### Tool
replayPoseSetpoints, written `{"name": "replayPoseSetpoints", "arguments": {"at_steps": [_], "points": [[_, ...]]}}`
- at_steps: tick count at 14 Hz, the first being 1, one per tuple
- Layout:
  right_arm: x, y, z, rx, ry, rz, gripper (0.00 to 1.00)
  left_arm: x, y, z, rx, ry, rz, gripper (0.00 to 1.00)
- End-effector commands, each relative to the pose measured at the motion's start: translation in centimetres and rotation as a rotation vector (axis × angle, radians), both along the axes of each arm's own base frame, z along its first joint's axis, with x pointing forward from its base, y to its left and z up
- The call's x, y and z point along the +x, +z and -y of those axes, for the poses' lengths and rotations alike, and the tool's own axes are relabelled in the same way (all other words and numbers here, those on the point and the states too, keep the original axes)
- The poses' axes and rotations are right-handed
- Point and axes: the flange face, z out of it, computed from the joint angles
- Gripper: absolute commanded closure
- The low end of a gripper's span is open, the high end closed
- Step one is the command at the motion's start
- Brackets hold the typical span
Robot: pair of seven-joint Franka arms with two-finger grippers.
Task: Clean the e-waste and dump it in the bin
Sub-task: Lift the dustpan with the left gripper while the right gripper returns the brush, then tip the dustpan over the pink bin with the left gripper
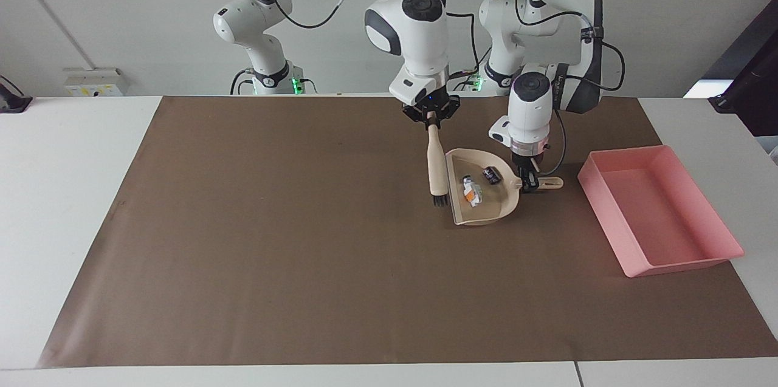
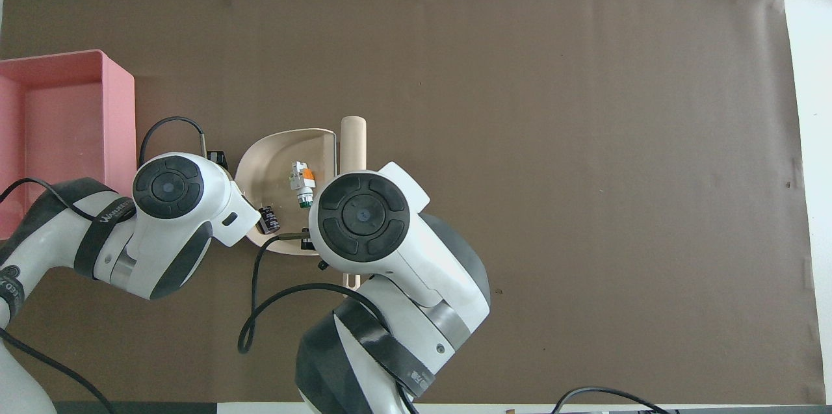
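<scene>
My left hand point(image 1: 527, 182) is clamped on the dustpan point(image 1: 483, 192) handle, both e-waste point(image 1: 471, 190) scraps inside; bin point(image 1: 659, 208) sits just beside it toward my left arm's end. Right hand point(image 1: 432, 121) grips the brush point(image 1: 436, 165).

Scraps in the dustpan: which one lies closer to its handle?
The small black part, near the handle the left gripper holds; the white-grey scrap lies nearer the dustpan's open mouth.

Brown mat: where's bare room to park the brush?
The brown mat is bare from the brush to the right arm's end, also the strip along the edge farthest from the robots. Crowded: dustpan with both scraps, both tools, and the narrow gap between dustpan handle and pink bin.
</scene>
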Motion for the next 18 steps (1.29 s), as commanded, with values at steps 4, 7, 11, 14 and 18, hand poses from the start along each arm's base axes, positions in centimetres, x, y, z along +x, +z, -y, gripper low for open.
{"name": "replayPoseSetpoints", "arguments": {"at_steps": [4,7,11,14,18], "points": [[6.2,2.3,18.9,-0.079,-0.060,-0.086,1.00,3.9,9.1,-5.9,-0.087,-0.016,-0.065,1.00],[8.3,0.1,29.6,-0.101,-0.024,-0.110,1.00,5.5,12.7,-10.5,-0.129,-0.006,-0.067,1.00],[5.4,-5.6,42.5,-0.111,0.083,-0.100,1.00,5.9,15.0,-17.1,-0.227,0.019,-0.071,1.00],[2.7,-10.0,48.6,-0.114,0.101,-0.048,1.00,5.8,16.5,-24.0,-0.341,0.064,-0.041,1.00],[1.5,-13.2,50.8,-0.118,0.086,-0.007,1.00,3.6,16.8,-32.0,-0.469,0.123,0.011,1.00]]}}
